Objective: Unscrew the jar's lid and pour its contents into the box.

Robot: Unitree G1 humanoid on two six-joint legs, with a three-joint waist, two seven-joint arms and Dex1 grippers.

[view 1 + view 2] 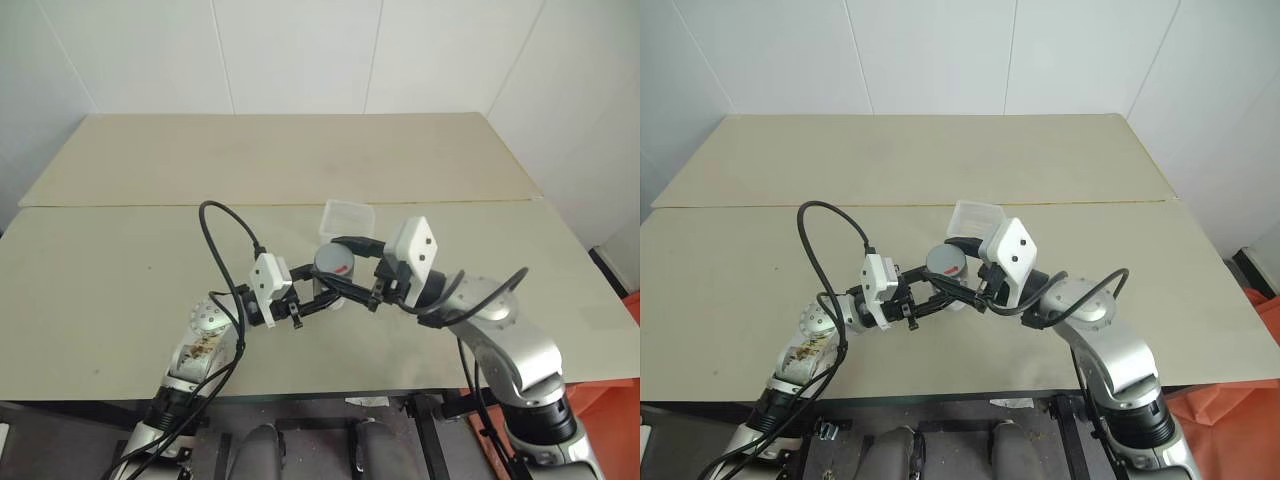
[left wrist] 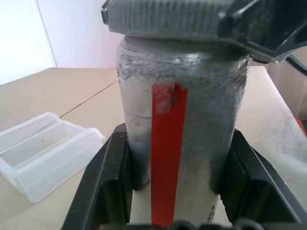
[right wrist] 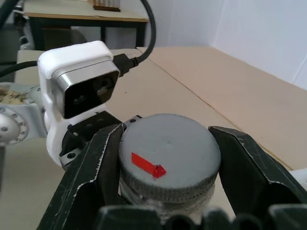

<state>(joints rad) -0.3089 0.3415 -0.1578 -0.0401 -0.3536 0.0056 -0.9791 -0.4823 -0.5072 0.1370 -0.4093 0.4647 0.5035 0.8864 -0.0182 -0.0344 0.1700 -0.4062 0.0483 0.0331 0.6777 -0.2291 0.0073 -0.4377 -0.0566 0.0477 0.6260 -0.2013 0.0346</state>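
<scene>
The jar (image 2: 182, 139), grey-bodied with a red strip, is held upright above the table's near middle, with my left gripper (image 1: 325, 297) shut on its body. Its grey ridged lid (image 3: 169, 158), marked with a red patch, sits on top of the jar. My right gripper (image 3: 168, 165) is shut on the lid's rim from the right side, one finger (image 3: 93, 167) on each side. The clear plastic box (image 1: 347, 220) stands on the table just behind the jar, open-topped. The contents are hidden inside the jar.
The beige table (image 1: 120, 290) spreads wide on both sides, with a seam (image 1: 130, 205) across it behind the box. A black cable (image 1: 215, 245) loops up from my left wrist. White walls stand behind the table.
</scene>
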